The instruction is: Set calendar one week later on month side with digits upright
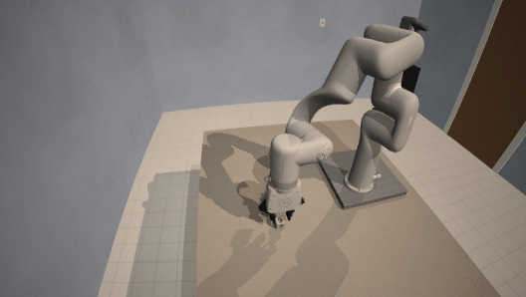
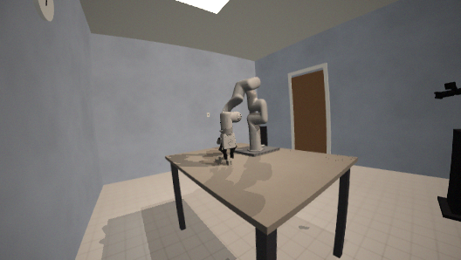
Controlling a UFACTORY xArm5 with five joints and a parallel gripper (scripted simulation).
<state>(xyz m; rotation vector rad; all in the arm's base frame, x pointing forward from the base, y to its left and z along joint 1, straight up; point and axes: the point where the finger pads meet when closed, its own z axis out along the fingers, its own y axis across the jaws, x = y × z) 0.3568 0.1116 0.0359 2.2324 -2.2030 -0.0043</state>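
Observation:
My gripper (image 1: pixel 280 220) points straight down at the left part of the brown table top, with its fingertips just above the surface. It also shows in the exterior view (image 2: pixel 226 160), small and far off. The dark fingers stand about half apart. A small pale patch shows between the fingertips, too small to tell what it is. I see no calendar tray and no number cubes in either view. The gripper body may hide something right under it.
The arm's grey base plate (image 1: pixel 362 185) is bolted to the far right part of the table. The table's left edge runs close to the gripper. A brown door (image 2: pixel 309 116) and a black stand (image 2: pixel 454 174) are off the table.

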